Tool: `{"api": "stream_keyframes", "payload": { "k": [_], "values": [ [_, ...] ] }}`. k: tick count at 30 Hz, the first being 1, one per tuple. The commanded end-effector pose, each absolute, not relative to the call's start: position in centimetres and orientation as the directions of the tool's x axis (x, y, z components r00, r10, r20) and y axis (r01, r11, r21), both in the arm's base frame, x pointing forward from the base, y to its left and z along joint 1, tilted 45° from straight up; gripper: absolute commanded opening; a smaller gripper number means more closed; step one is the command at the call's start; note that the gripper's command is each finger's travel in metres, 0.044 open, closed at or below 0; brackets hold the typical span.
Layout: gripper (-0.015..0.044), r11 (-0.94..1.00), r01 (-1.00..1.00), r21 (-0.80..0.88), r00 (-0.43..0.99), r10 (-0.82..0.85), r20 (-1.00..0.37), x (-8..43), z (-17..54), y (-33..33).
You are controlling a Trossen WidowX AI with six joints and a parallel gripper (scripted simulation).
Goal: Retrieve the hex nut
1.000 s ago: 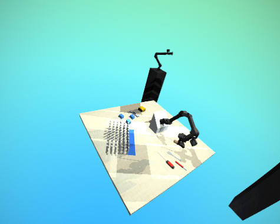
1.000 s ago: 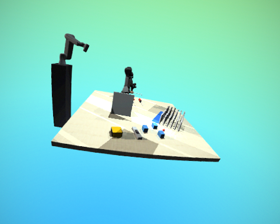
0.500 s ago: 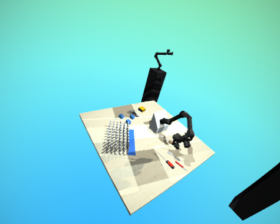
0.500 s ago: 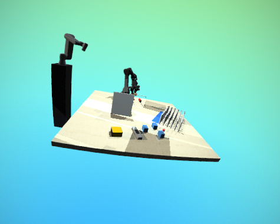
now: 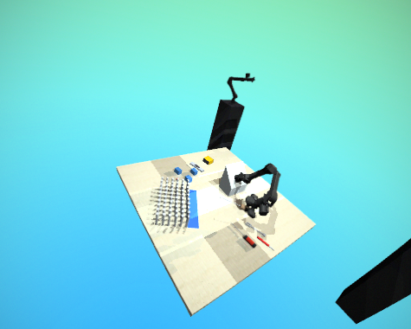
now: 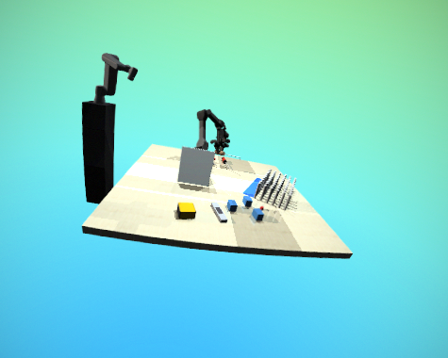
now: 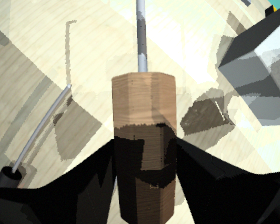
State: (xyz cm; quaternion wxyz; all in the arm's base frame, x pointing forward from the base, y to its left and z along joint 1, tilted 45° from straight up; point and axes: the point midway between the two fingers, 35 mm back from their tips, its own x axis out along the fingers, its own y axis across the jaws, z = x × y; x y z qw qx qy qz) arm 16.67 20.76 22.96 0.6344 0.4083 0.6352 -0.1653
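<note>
Hex nut: cannot be made out among the spacers; its exact place cannot be told.
Metal spacers: slender upright posts (image 5: 172, 203) (image 6: 276, 189) in close rows, with narrow gaps, near one edge of the worktop (image 5: 211, 277) (image 6: 164, 231).
Taped strip: blue (image 5: 194, 214) (image 6: 252, 187), lying along the front of the spacers.
Hand: black (image 5: 248, 208) (image 6: 221, 147) (image 7: 145, 150), closed on a wooden handle (image 5: 242, 203) (image 6: 222, 153) (image 7: 144, 100), well apart from the spacers.
Held tool: a straight grey metal rod (image 7: 142, 40) runs out of the handle; its far end is outside the wrist view.
Other tools: a red-and-black-handled tool (image 5: 249, 241) (image 6: 224, 160) (image 7: 8, 177) with a curved shaft and a thin red tool (image 5: 263, 241) lie side by side.
Grey block: sloped and sharp-edged (image 5: 229, 183) (image 6: 195, 166) (image 7: 253, 75), standing between the arm and the yellow block (image 5: 208, 160) (image 6: 187, 210).
Blue blocks: three (image 5: 177, 170) (image 6: 257, 215), near one end of the spacers.
Labels: markings are too small to read.
</note>
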Motion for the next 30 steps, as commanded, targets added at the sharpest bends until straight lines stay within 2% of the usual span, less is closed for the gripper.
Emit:
{"api": "stream_keyframes", "payload": {
  "k": [1,30],
  "values": [
    [0.0,0.628,0.721,0.294,0.119,0.306,-0.945,17.7,22.0,19.9],
    [0.0,0.677,0.643,0.359,0.072,0.412,-0.908,24.1,16.9,12.5]
  ]
}}
